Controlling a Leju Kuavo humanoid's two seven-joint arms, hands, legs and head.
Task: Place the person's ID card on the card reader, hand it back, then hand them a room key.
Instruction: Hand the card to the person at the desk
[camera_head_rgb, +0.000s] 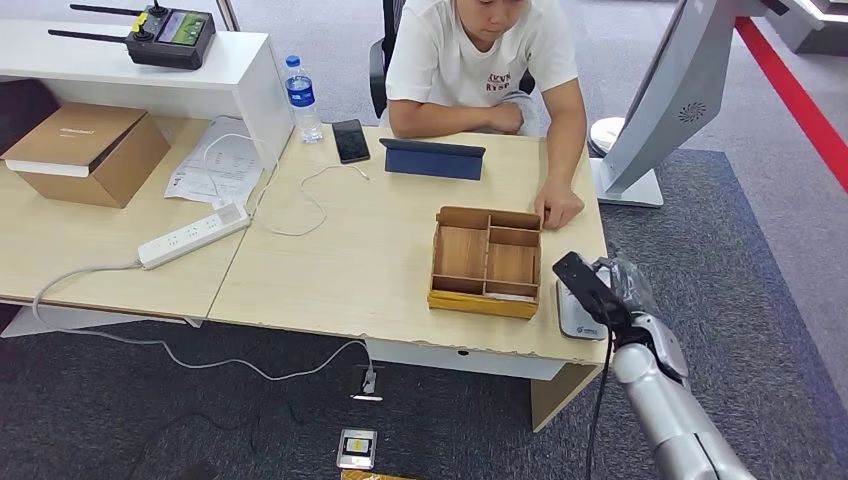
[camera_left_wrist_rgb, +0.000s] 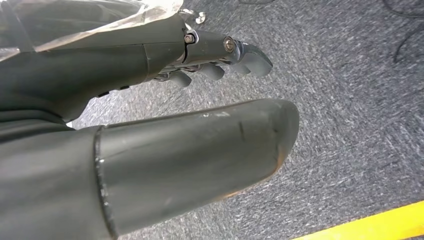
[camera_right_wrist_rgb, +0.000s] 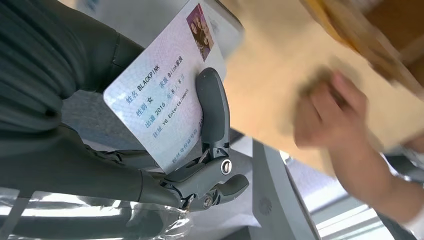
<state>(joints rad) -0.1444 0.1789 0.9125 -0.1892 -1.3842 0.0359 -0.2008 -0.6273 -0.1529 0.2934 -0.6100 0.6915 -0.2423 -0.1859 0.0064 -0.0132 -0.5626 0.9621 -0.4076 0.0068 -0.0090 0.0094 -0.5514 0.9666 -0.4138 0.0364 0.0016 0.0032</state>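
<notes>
My right hand (camera_right_wrist_rgb: 200, 165) holds the ID card (camera_right_wrist_rgb: 160, 95), clamped flat between thumb and fingers (camera_right_wrist_rgb: 212, 107), printed face outward. Gripped low on one edge, so most of the card stays free to lay down.

In the head view the right hand (camera_head_rgb: 600, 290) hangs over the bench's (camera_head_rgb: 330, 270) near right corner, directly above the card reader (camera_head_rgb: 580, 318), a small white pad at that corner just right of the wooden tray (camera_head_rgb: 487, 262). Reader sits within my reach and the person's, which suits both placing and handing back.

Card not yet on the reader, by my judgement; whether it touches the pad I cannot tell, the hand hides the gap.

Person's hand (camera_head_rgb: 560, 208) rests on the bench at the tray's far right corner, blurred in the right wrist view, probably waiting for the return.

Left hand (camera_left_wrist_rgb: 200, 125) hangs over grey carpet, fingers loosely apart, holding nothing. No need for it at this step.
</notes>
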